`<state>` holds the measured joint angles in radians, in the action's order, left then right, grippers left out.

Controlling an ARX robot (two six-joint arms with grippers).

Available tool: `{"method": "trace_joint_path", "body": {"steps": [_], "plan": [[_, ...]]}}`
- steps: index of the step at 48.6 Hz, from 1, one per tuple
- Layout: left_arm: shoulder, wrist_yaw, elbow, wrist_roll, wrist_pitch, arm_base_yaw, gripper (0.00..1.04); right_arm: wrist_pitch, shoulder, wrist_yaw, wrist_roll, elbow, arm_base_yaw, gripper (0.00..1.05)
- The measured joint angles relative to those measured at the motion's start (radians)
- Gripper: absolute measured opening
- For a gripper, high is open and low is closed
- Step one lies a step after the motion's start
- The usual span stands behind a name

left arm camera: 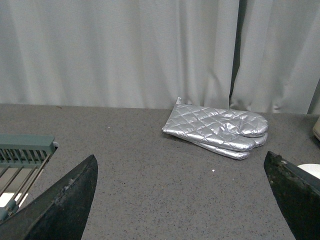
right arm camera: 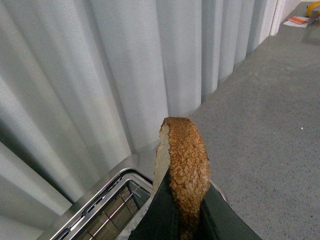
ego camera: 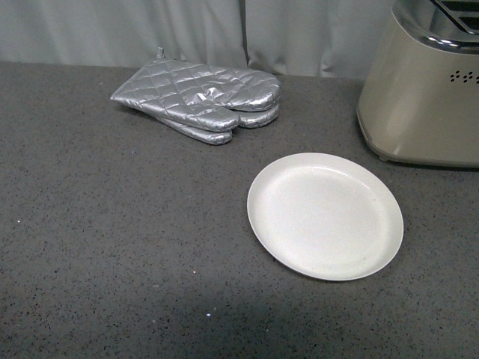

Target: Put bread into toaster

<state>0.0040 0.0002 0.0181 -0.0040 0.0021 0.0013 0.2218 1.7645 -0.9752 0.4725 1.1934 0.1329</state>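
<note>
The bread (right arm camera: pixel 186 165) is pinched edge-on between the dark fingers of the right gripper (right arm camera: pixel 187 220), which is closed onto its lower part; the slice is held upright, crust edge toward the wrist camera and domed end pointing away from the fingers. The toaster (right arm camera: pixel 107 207) is seen just beyond and below the gripper, its chrome top open to view. One slot (right arm camera: pixel 120 207) is visible beside the slice and nothing is seen inside it but the wire guides. Whether the slice's long axis is already lined up with that slot cannot be told for certain from this angle; it appears to be offset to one side and slightly turned. The coming move is judged to turn on bringing the slice over the slot and lowering it.

The left gripper (left arm camera: pixel 182 200) is spread wide with nothing held, well apart from the toaster. The plate (ego camera: pixel 325 215) is bare, and oven mitts (ego camera: pixel 202 97) lie beyond it.
</note>
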Motion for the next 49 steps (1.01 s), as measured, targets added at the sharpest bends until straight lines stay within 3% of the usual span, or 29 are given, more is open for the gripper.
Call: {"method": "trace_joint_path", "body": {"steps": [43, 49], "plan": [[0.0, 0.0, 0.0, 0.0, 0.0, 0.0, 0.98, -0.034, 0.055, -0.01, 0.023, 0.051, 0.013, 0.02], [0.0, 0.0, 0.0, 0.0, 0.0, 0.0, 0.98, -0.025, 0.055, 0.005, 0.021, 0.051, 0.014, 0.19]]}}
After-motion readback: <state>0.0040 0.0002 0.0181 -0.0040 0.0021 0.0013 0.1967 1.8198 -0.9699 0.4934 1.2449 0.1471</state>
